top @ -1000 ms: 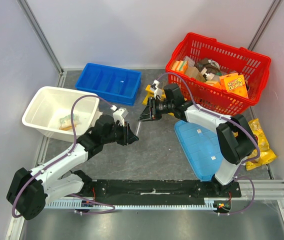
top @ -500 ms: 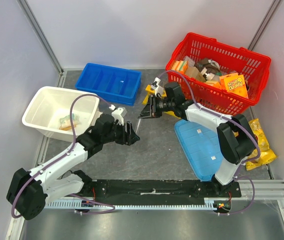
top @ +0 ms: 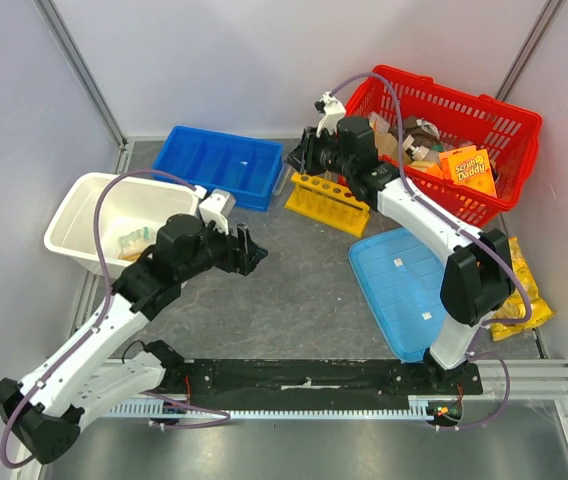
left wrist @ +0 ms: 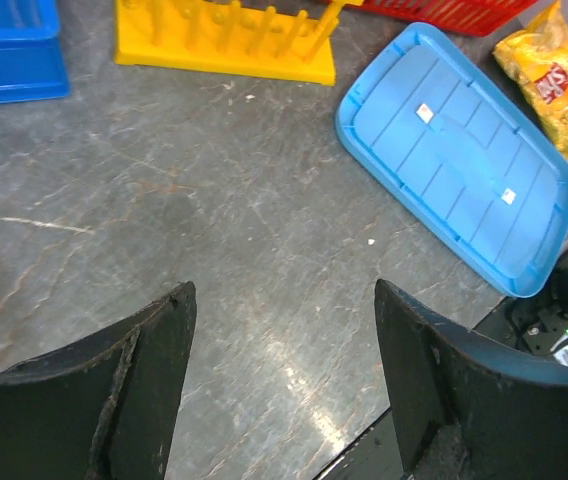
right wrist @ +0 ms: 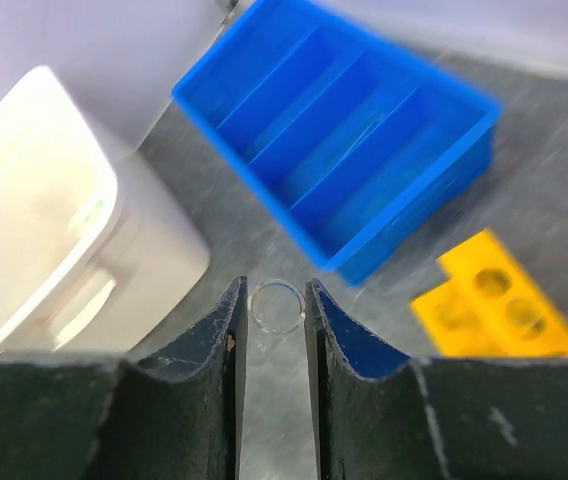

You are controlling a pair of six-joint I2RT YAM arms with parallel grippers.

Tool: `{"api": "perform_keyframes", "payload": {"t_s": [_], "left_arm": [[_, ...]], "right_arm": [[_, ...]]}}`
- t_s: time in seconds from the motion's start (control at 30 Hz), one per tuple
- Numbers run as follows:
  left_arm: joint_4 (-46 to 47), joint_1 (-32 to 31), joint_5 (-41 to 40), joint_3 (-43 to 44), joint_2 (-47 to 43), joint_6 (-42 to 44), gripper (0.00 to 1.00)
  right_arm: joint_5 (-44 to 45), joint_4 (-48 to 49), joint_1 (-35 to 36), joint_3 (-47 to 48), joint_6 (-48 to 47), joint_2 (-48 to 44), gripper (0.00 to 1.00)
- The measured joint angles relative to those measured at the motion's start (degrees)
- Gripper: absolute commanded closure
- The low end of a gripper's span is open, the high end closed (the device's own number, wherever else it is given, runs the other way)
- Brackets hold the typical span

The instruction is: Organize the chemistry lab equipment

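Note:
My right gripper (top: 297, 158) hangs in the air between the blue bin and the yellow test-tube rack (top: 327, 200). It is shut on a thin clear tube (right wrist: 277, 284), which the right wrist view shows end-on as a ring between the fingers (right wrist: 276, 300). Part of the rack (right wrist: 499, 300) shows at that view's right edge. My left gripper (top: 252, 250) stands open and empty over bare table in mid-scene, its jaws wide apart (left wrist: 284, 300). The rack (left wrist: 224, 40) lies ahead of it. A small bag with pale-green contents (top: 136, 243) lies in the white tub.
A white tub (top: 79, 205) stands at the left and a blue divided bin (top: 219, 165) behind it. A red basket (top: 504, 130) full of packs is at the back right. A blue lid (top: 404, 290) lies flat at the right, with a yellow chip bag (top: 519, 290) beyond it.
The left gripper opened, let go of the tube and drew back to the left. The right gripper lifted the tube away from mid-table to the back, over the rack's left end.

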Motion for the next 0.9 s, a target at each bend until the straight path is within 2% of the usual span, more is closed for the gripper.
{"api": "perform_keyframes", "payload": {"t_s": [0.37, 0.63, 0.9], "left_arm": [[-3.8, 0.0, -4.6, -1.9, -8.4, 4.6, 0.22], [-3.9, 0.0, -5.3, -2.1, -8.5, 5.5, 0.21], [-3.9, 0.0, -5.7, -2.2, -8.9, 5.6, 0.21]], "right_arm": [[18.3, 1.9, 0.0, 7.9, -15.3, 6.9, 0.68], [22.4, 4.5, 0.0, 8.4, -22.6, 10.0, 0.68], [23.6, 2.9, 0.1, 11.5, -24.3, 15.0, 0.68]]}}
